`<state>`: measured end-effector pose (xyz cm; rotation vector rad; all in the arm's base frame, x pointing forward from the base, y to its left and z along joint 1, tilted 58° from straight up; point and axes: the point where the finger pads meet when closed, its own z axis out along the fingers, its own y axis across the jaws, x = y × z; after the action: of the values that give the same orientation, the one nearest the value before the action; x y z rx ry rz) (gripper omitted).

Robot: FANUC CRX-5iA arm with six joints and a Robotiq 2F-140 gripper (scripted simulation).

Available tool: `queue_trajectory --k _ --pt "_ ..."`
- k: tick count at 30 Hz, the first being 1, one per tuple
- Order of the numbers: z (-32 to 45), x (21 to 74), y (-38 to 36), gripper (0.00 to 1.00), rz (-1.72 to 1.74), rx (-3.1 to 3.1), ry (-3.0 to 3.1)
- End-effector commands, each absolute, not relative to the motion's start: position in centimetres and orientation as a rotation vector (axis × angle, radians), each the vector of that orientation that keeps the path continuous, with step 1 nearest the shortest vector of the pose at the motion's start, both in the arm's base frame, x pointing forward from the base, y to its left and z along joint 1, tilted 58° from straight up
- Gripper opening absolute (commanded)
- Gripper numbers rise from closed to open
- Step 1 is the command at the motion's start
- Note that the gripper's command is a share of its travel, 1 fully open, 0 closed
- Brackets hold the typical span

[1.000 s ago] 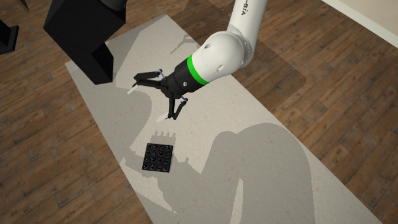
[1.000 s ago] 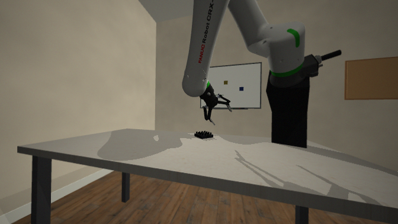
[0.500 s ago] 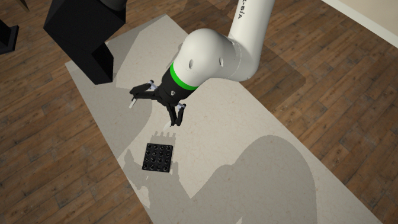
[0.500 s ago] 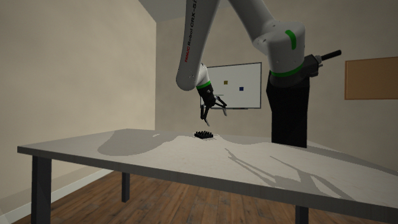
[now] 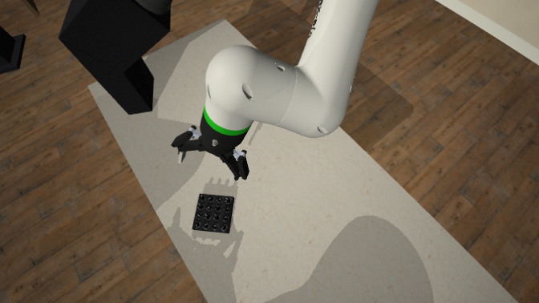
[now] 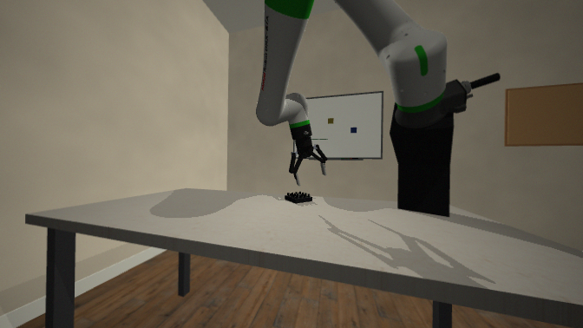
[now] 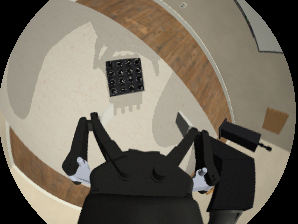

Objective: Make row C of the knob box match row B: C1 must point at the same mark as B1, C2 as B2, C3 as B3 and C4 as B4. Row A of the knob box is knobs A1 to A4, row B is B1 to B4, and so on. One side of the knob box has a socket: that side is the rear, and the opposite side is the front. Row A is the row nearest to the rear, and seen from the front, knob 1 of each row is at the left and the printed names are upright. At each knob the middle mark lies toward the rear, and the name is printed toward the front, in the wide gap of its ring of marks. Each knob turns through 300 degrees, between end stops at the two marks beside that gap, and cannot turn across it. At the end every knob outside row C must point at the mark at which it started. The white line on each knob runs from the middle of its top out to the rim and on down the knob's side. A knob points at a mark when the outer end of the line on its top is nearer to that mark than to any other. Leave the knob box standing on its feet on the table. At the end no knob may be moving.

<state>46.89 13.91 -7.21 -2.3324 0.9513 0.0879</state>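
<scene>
Wide-spread fingers on my black two-fingered gripper (image 5: 208, 165) (image 6: 311, 180) (image 7: 143, 120) hold nothing, above and to one side of the square black knob box (image 5: 212, 213) (image 6: 298, 199) (image 7: 125, 77) on the pale stone-like table (image 5: 305, 208) (image 6: 243, 230) (image 7: 55, 85). Coming down this open, I could knock neighbouring knobs off their marks; a tilted grip might drag the box. White lines, printed names and the socket are too small for me to read, so I can't tell the rows apart.

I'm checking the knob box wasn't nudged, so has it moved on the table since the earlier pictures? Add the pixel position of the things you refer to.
No, the knob box (image 5: 212, 213) (image 6: 298, 198) (image 7: 125, 77) sits at the same place against the table's edge in the top view.
</scene>
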Motion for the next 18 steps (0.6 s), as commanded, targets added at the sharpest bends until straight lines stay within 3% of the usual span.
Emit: queue_trajectory --k 1,18 --pt "-7.5 47.8 14.1 1.00 0.095 -2.264 0.891" --pt "-7.9 53.1 14.9 1.00 0.041 -2.010 0.698"
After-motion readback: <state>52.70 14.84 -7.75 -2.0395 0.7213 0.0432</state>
